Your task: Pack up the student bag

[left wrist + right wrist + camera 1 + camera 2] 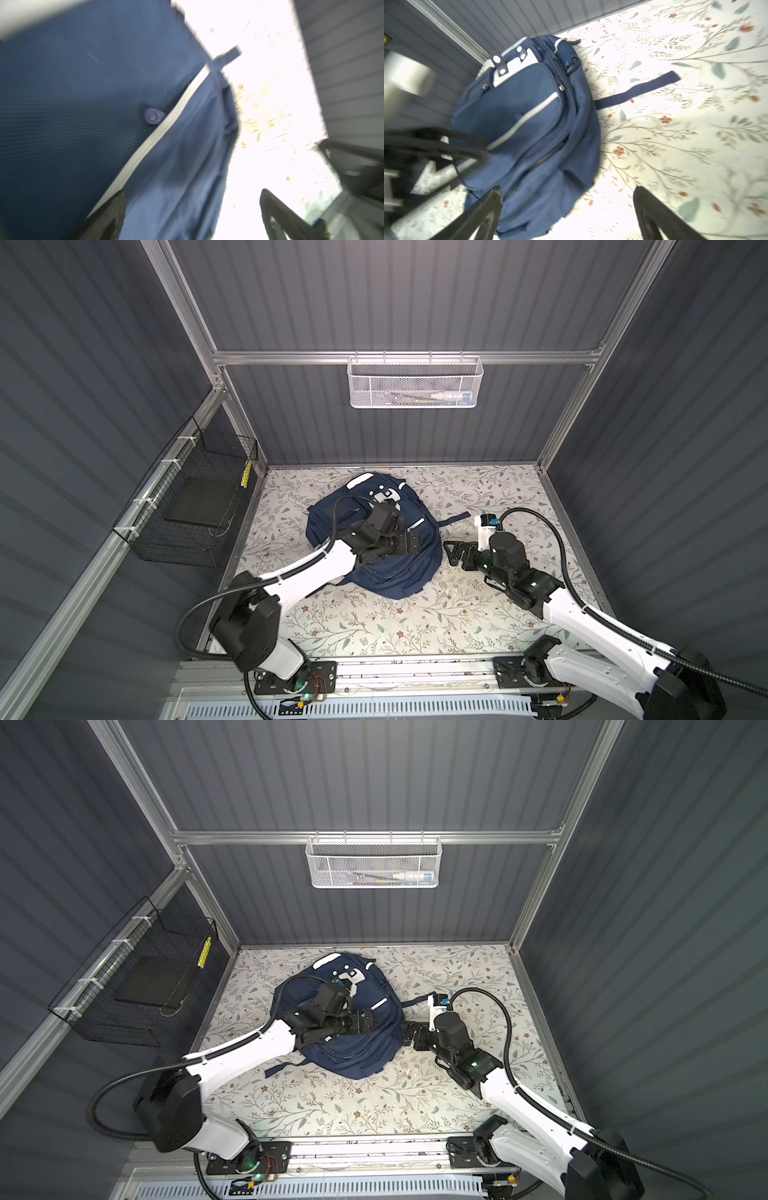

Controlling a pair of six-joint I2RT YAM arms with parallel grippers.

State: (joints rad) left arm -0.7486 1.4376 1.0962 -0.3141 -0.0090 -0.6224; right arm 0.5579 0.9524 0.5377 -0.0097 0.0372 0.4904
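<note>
The navy-blue student bag point(399, 576) point(357, 1058) lies flat on the floral tabletop, its white patch toward the back wall. In both top views my left gripper point(409, 545) point(365, 1025) is over the bag's right half. The left wrist view shows this gripper point(193, 192) open, with blue fabric point(83, 104) and a white stripe beneath the jaws and nothing gripped. My right gripper point(453, 553) point(411, 1036) is just right of the bag, low over the table. In the right wrist view it point(568, 188) is open and empty, spanning the bag's point(529, 124) edge and bare table.
A loose bag strap point(455, 517) trails right across the floral table cover point(374, 626). A white mesh basket point(415, 383) with small items hangs on the back rail. A black wire basket point(187, 514) holding a dark flat object is fixed to the left wall.
</note>
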